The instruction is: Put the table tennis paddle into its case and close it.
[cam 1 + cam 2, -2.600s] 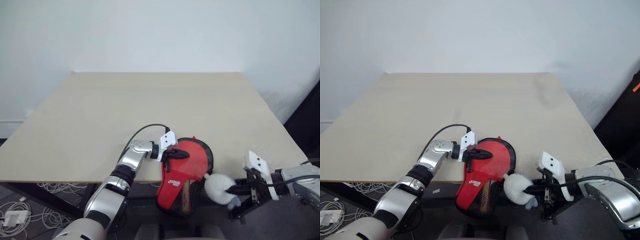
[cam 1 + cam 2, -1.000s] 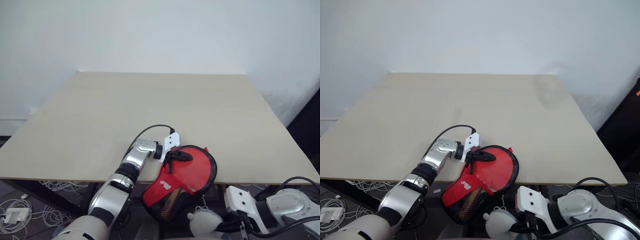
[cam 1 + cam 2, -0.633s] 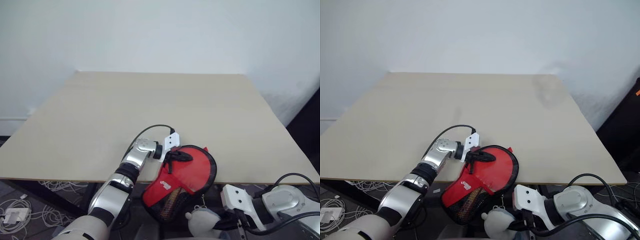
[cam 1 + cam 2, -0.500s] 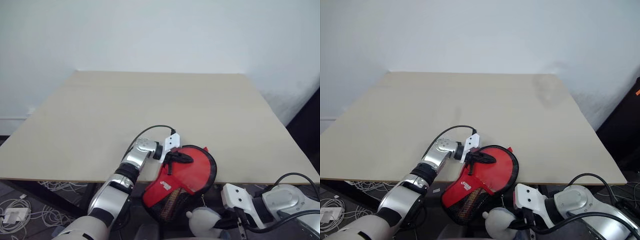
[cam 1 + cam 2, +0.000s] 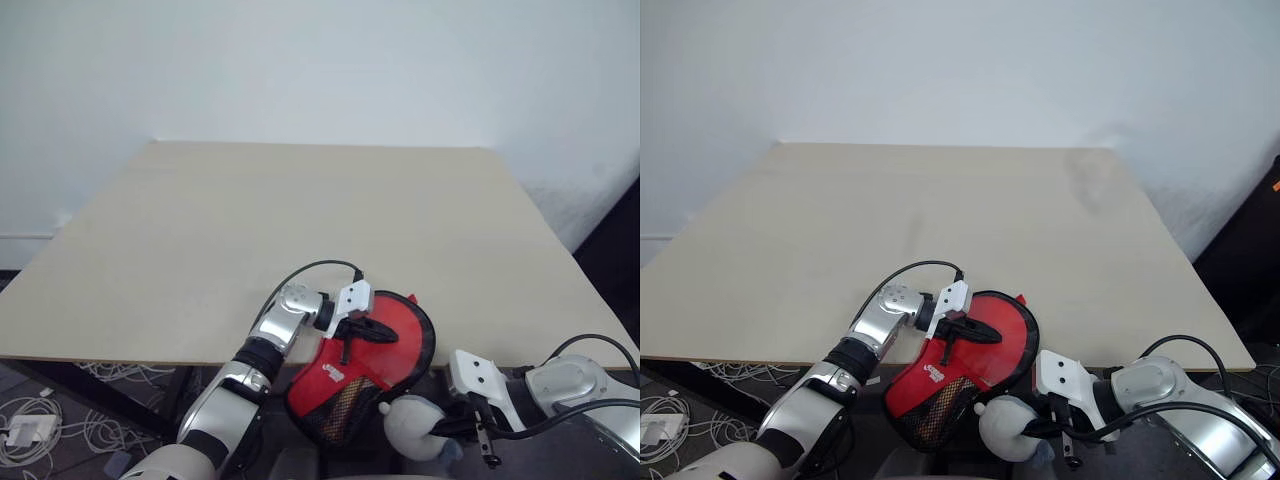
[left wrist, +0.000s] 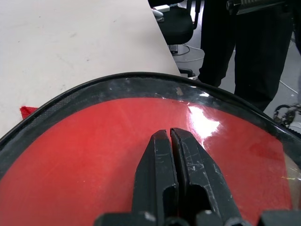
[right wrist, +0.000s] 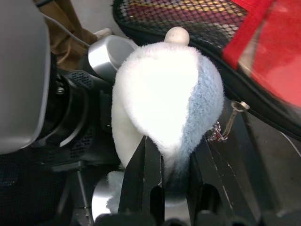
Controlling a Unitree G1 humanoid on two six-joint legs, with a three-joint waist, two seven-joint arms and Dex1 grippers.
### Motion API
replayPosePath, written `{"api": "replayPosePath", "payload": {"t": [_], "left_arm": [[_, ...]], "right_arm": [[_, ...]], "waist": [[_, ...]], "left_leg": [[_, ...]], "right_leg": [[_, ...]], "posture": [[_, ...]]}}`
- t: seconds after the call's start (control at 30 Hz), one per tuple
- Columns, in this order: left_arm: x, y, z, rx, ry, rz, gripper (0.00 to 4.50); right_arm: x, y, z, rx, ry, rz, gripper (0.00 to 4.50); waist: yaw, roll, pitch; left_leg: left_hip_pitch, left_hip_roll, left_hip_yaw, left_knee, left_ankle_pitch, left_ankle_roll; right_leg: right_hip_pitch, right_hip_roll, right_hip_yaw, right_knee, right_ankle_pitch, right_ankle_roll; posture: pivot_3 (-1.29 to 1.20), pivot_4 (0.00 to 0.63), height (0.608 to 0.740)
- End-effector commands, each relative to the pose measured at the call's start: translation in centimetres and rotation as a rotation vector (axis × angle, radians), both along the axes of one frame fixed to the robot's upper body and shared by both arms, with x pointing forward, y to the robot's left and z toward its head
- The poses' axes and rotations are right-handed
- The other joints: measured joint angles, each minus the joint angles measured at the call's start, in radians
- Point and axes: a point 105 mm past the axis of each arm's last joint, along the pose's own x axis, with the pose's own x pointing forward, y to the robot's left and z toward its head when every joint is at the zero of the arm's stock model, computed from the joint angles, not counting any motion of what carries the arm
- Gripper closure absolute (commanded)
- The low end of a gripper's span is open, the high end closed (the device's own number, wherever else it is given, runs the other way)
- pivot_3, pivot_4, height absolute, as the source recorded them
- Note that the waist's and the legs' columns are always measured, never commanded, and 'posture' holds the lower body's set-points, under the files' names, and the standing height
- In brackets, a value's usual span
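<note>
Soft, even light is filling the scene, glare is glinting off the case [image 6: 202, 123] beside the table [image 5: 300, 230] edge.

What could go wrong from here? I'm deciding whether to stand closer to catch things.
The case overhangs the table edge, held down only by the shut left end effector; a slip would probably drop it to the floor. The right end effector grips only a fluffy white charm by the zipper; pulling it could twist the case from under the left one.

left pincer [image 5: 372, 331] fingers pressed together, arm bent across front; right pincer [image 5: 1033, 428] clamped, low at right.
</note>
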Motion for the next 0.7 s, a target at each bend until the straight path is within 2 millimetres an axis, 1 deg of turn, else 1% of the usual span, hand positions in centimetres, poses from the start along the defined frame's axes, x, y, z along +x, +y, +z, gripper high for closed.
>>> {"api": "replayPosePath", "payload": {"t": [0.03, 0.17, 0.37, 0.47, 0.63, 0.7], "left_arm": [[-1.8, 0.5, -3.3, 0.105, 0.104, -0.027, 4.5], [-1.8, 0.7, -3.8, 0.12, 0.113, -0.016, 4.5], [-1.7, 0.8, -4.2, 0.132, 0.123, 0.002, 4.5], [-1.7, 0.8, -4.3, 0.133, 0.123, 0.004, 4.5], [-1.6, 0.7, -4.4, 0.132, 0.124, 0.013, 4.5], [-1.6, 0.7, -4.5, 0.134, 0.124, 0.014, 4.5]], "right_arm": [[-1.0, 1.2, 1.1, 0.047, 0.0, 0.054, 4.3], [-1.5, 1.6, 1.2, 0.057, 0.012, 0.066, 4.3], [-3.0, 1.9, 1.7, 0.074, 0.047, 0.117, 4.3], [-3.1, 1.9, 1.7, 0.073, 0.046, 0.118, 4.3], [-1.8, 1.5, 1.1, 0.046, 0.017, 0.076, 4.3], [-2.2, 1.6, 1.2, 0.053, 0.033, 0.097, 4.3]], "waist": [[0.0, 0.0, 0.0], [0.0, 0.0, 0.0], [0.001, 0.0, -0.003], [0.001, 0.0, -0.006], [0.001, 0.0, -0.009], [0.001, 0.0, -0.009]], "left_leg": [[0.0, 0.0, 0.0, 0.0, 0.0, 0.0], [0.001, 0.0, 0.0, 0.0, 0.0, 0.0], [0.002, 0.0, 0.0, 0.0, 0.0, 0.0], [0.002, 0.0, -0.001, 0.0, 0.0, 0.0], [0.003, 0.0, -0.001, 0.0, -0.001, 0.0], [0.004, 0.0, -0.001, 0.0, -0.001, 0.0]], "right_leg": [[0.0, 0.0, 0.0, 0.0, 0.0, 0.0], [0.001, 0.0, 0.0, 0.0, 0.0, 0.0], [0.002, -0.001, 0.0, -0.001, 0.0, 0.0], [0.003, -0.001, 0.0, -0.001, 0.0, 0.0], [0.004, -0.001, -0.001, -0.002, 0.0, 0.0], [0.005, -0.001, -0.001, -0.002, 0.0, 0.0]], "posture": [[0.0, 0.0, 0.74], [0.0, 0.0, 0.74], [0.0, 0.0, 0.74], [0.0, 0.0, 0.74], [0.0, 0.0, 0.74], [0.0, 0.0, 0.74]]}}
